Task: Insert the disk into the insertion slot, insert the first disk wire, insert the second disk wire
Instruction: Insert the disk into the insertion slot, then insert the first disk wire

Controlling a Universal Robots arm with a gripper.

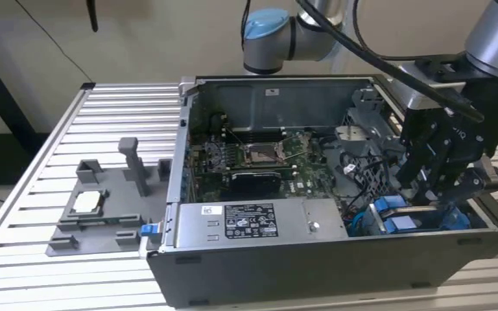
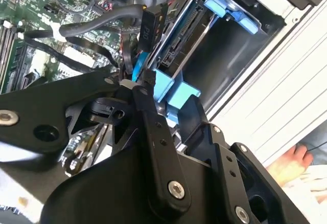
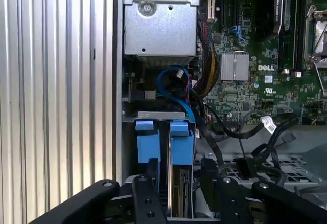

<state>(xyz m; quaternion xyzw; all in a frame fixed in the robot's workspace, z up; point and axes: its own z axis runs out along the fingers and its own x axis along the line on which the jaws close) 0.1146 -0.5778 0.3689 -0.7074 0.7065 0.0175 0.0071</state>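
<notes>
An open computer case point(image 1: 318, 272) lies on a slatted aluminium table point(image 1: 24, 214). Beside it, towards the exterior view's left, a grey fixture tray point(image 1: 93, 223) with upright posts sits on the slats. A long labelled power-supply box point(image 1: 249, 223) runs along the case's near edge, and the green motherboard point(image 1: 258, 162) fills the middle.

Loose black cables point(image 3: 240, 132) spill from the board towards the drive corner. A looped blue cable point(image 3: 171, 78) lies just left of the cage in the exterior view. A black plug point(image 2: 146, 32) hangs just beside the drive's connector edge. A person's bare foot shows beyond the table's edge.

The disk point(image 3: 181, 193) stands on edge in the insertion slot point(image 3: 161, 115), a grey metal cage in the case's near corner at the exterior view's right. Its blue carrier point(image 3: 182, 142) faces up, level with a second blue carrier point(image 3: 148, 142) close beside it.

The arm point(image 1: 275, 32) comes in over the far edge of the case and bends straight down into that corner. The gripper point(image 3: 180, 173) points downward and straddles the disk's blue end. I cannot tell whether the claw is clenched on it or released.
</notes>
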